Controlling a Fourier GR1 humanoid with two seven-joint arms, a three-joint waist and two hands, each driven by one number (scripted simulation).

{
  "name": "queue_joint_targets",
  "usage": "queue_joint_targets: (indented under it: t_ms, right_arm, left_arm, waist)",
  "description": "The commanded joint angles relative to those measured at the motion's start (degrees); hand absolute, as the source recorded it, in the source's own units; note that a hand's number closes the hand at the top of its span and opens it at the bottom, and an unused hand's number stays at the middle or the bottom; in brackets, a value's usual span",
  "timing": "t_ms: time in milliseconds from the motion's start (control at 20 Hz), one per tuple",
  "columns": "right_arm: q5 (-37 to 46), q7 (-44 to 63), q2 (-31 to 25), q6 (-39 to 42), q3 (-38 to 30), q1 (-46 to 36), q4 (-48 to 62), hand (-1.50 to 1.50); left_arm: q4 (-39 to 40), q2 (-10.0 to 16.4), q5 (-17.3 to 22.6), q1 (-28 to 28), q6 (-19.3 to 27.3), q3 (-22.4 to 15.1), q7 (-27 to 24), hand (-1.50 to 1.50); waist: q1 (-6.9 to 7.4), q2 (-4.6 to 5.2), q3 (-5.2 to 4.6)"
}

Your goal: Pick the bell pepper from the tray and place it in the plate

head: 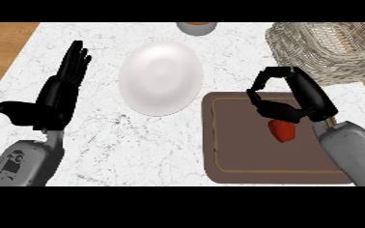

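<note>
The red bell pepper lies on the brown tray at the lower right, its top partly hidden by my right hand. That hand hovers over the pepper with arched fingers. A gap remains between the fingers and the thumb, and nothing shows inside it. The white plate sits on the marble counter, left of the tray's upper corner. My left hand rests open at the far left, fingers pointing up and away from both the plate and the tray.
A wicker basket stands at the back right, just beyond my right hand. A small grey bowl shows at the top edge behind the plate. Wooden flooring borders the counter's left edge.
</note>
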Motion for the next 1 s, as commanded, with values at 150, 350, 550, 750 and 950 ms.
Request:
queue_joint_targets:
  t_ms: [150,350,550,750,950]
  right_arm:
    - [10.77,-4.46,17.26,-17.53,9.85,11.82,6.79,-1.5]
    - [6.71,-13.7,18.74,-16.06,5.85,14.55,5.17,-1.5]
    - [8.49,-10.69,13.82,-13.15,0.62,11.72,-0.37,-1.5]
    - [17.91,5.81,7.54,-15.22,3.73,10.95,-10.2,-1.5]
    - [22.18,20.55,-2.41,-7.06,3.74,7.78,-11.19,-1.5]
  left_arm:
    - [-0.77,4.58,-1.49,-0.88,-2.93,0.89,2.52,0.0]
    - [-1.09,6.45,0.0,0.43,-6.36,4.33,2.75,0.0]
    - [-1.07,4.66,-1.19,0.89,-8.12,4.92,3.08,0.0]
    - [-0.83,2.97,-3.51,0.4,-5.19,3.35,4.46,0.0]
    - [-3.28,3.17,-2.23,1.96,-5.54,3.44,5.26,0.0]
  waist:
    - [-2.13,0.16,0.64]
    - [-2.5,0.01,0.57]
    - [-2.62,-0.03,0.54]
    - [-3.2,-0.23,0.43]
    - [-3.04,-0.54,0.23]
